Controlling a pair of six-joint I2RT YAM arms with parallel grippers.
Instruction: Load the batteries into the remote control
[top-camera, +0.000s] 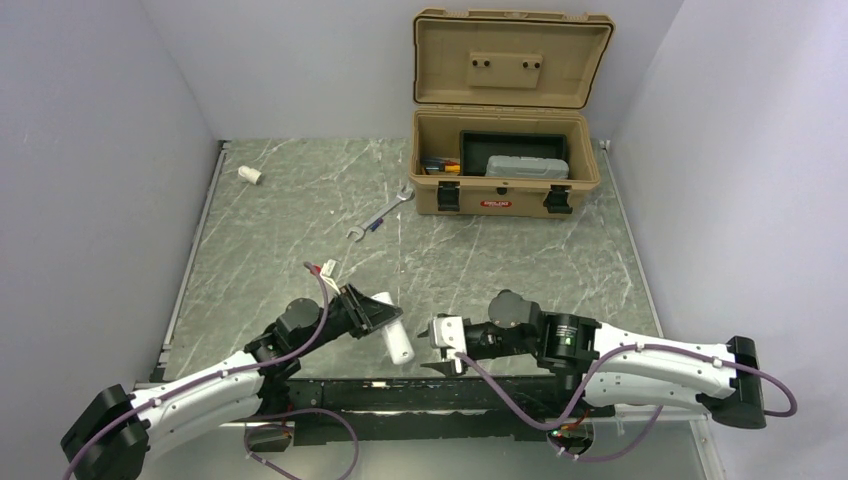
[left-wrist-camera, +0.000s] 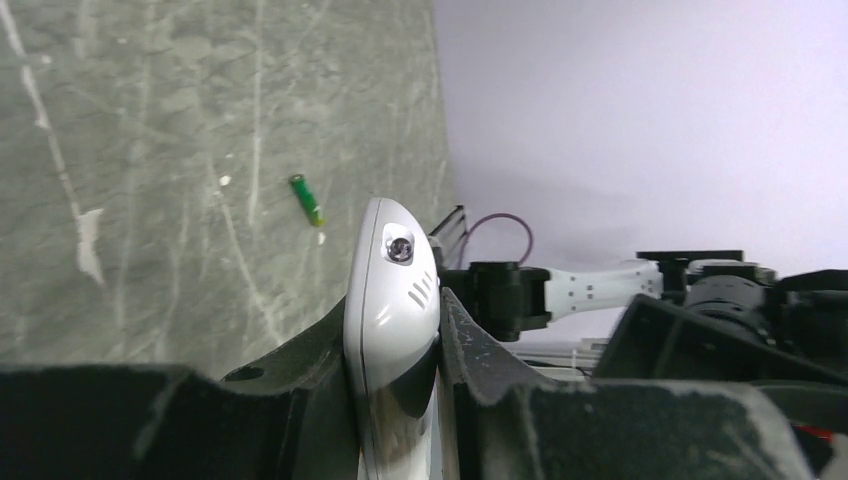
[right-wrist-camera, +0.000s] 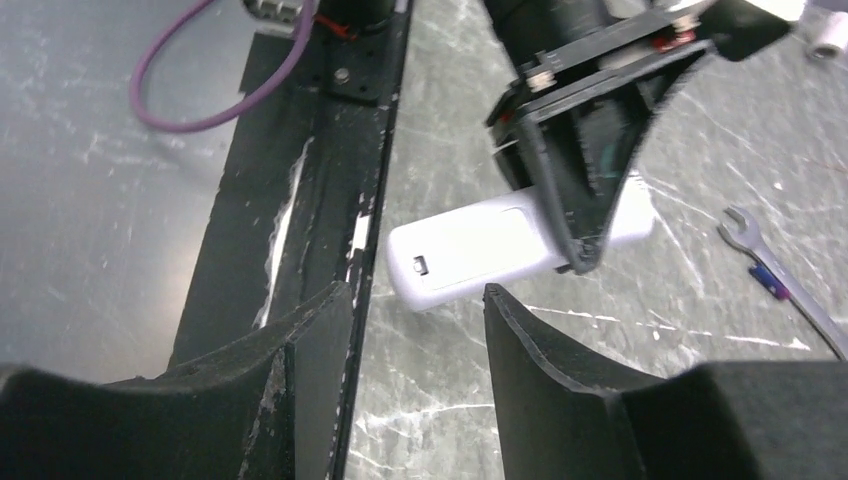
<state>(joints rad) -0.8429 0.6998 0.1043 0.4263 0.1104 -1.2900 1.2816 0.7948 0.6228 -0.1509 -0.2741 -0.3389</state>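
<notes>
My left gripper (top-camera: 368, 312) is shut on the white remote control (top-camera: 395, 337) and holds it near the table's front edge, one end sticking out toward the right arm. In the left wrist view the remote (left-wrist-camera: 392, 285) stands edge-on between the closed fingers (left-wrist-camera: 300, 400). One green battery (left-wrist-camera: 307, 199) lies on the table beyond it. My right gripper (top-camera: 440, 352) is open and empty, just right of the remote. In the right wrist view its jaws (right-wrist-camera: 415, 300) stand apart just short of the remote's back (right-wrist-camera: 470, 250), which shows a closed cover with a small latch.
An open tan toolbox (top-camera: 505, 150) stands at the back. A silver wrench (top-camera: 380, 215) lies mid-table and also shows in the right wrist view (right-wrist-camera: 785, 285). A stubby white cylinder (top-camera: 250, 175) lies at the far left. A black rail (top-camera: 400, 395) runs along the front edge.
</notes>
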